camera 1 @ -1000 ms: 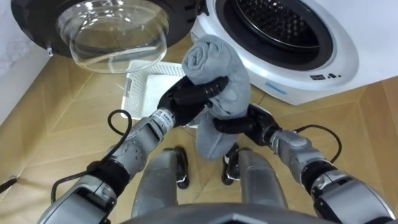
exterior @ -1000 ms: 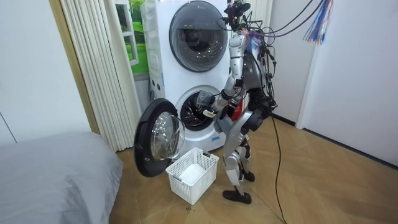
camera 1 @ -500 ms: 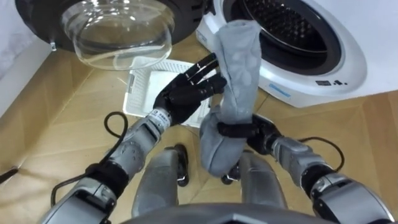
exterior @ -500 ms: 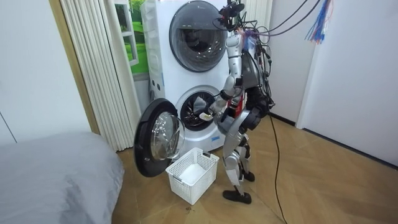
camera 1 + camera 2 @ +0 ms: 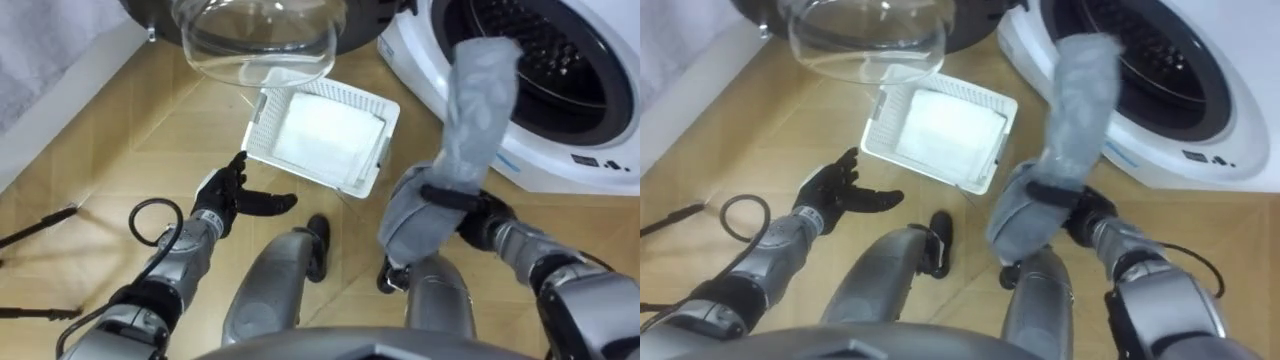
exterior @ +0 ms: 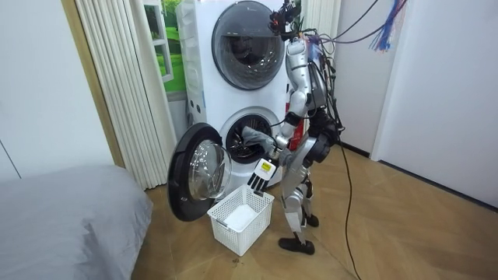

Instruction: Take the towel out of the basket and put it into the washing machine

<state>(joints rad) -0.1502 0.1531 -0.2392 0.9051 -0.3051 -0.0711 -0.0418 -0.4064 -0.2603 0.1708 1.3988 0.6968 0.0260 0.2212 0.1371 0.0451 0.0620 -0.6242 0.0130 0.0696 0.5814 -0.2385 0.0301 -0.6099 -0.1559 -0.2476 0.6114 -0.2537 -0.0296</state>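
Note:
A grey towel (image 5: pixel 478 95) stands upright in front of the washing machine's open drum (image 5: pixel 560 45), its lower end bunched below my grip. My right hand (image 5: pixel 455 203) is shut on the towel at its middle, just before the machine's white front (image 5: pixel 540 150). My left hand (image 5: pixel 236 194) hangs low on the left over the wooden floor, open, fingers spread, holding nothing. In the room view I stand facing the lower machine (image 6: pixel 247 138), with the towel (image 6: pixel 252 139) at the drum mouth and my left hand (image 6: pixel 260 176) above the basket.
An empty white laundry basket (image 5: pixel 318 133) sits on the floor between the open door and the machine. The round glass door (image 5: pixel 262 35) swings out at the upper left. A second machine (image 6: pixel 247 43) is stacked above. A grey bed (image 6: pixel 62 218) lies at the room view's left.
My left hand has let go of the towel, dropped down to the left and straightened its fingers. My right hand alone has carried the towel right, toward the drum. The head camera has shifted.

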